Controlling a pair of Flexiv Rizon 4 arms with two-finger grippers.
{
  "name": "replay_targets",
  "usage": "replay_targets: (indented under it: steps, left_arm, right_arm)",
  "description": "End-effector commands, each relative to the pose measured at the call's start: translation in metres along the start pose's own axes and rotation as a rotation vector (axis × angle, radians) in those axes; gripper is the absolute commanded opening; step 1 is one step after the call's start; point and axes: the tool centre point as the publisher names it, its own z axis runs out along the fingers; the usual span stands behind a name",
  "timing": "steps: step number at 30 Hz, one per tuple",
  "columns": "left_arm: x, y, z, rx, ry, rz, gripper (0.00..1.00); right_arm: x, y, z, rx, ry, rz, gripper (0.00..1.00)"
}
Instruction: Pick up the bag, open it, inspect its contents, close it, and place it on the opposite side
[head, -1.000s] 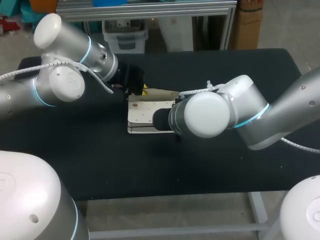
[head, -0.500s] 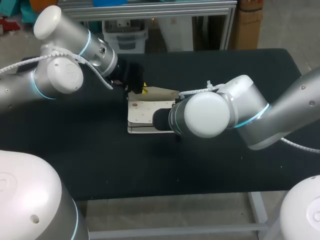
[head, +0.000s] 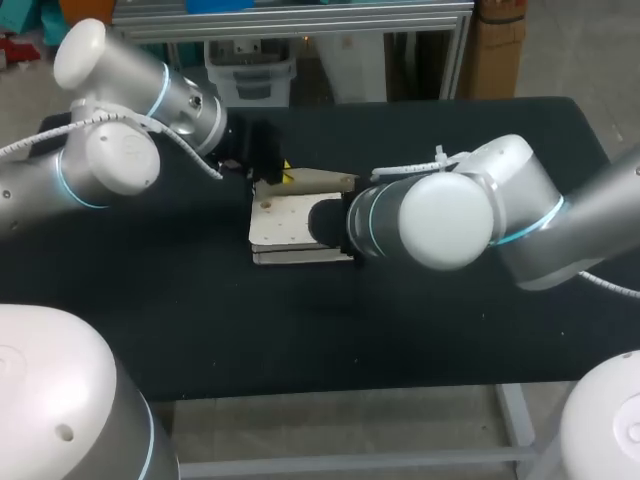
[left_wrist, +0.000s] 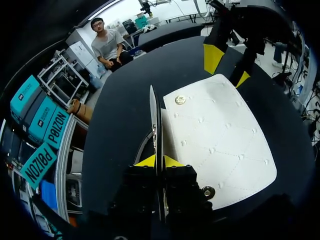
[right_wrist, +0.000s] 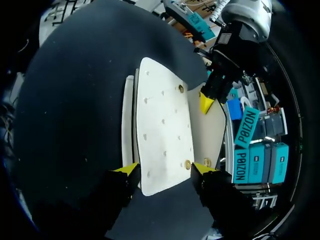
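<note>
Left wrist view has the left gripper (left_wrist: 159, 161) pinching the flap (left_wrist: 152, 115) at the bag's end nearest it, holding it on edge above the bag (left_wrist: 220, 135). The right gripper (right_wrist: 164, 169), at the bag's other end, stands spread wide with a tip pressed to each side of the body. Beneath, the bag rests flat on the table (head: 200, 330); by my reading the opening is under way, with the look inside, the closing and the placing on the opposite side all left to do.
</note>
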Motion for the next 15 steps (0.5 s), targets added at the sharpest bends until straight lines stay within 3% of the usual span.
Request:
replay_targets:
  steps: [1,9,12,15]
  left_arm:
    - [0.004,-0.001,-0.009,0.007,-0.036,-0.020,0.00]
    - [-0.003,-0.012,-0.030,-0.002,-0.067,-0.066,0.00]
    - [-0.010,-0.015,-0.039,0.047,-0.029,-0.106,0.00]
    - [-0.010,-0.015,-0.039,0.047,-0.029,-0.106,0.00]
  right_arm:
    - [-0.003,-0.010,-0.022,-0.030,-0.007,0.006,1.00]
    - [-0.013,-0.012,-0.038,-0.063,-0.010,0.023,1.00]
    - [-0.020,-0.013,-0.045,-0.072,-0.005,0.030,1.00]
    - [-0.025,-0.013,-0.051,-0.079,0.002,0.036,1.00]
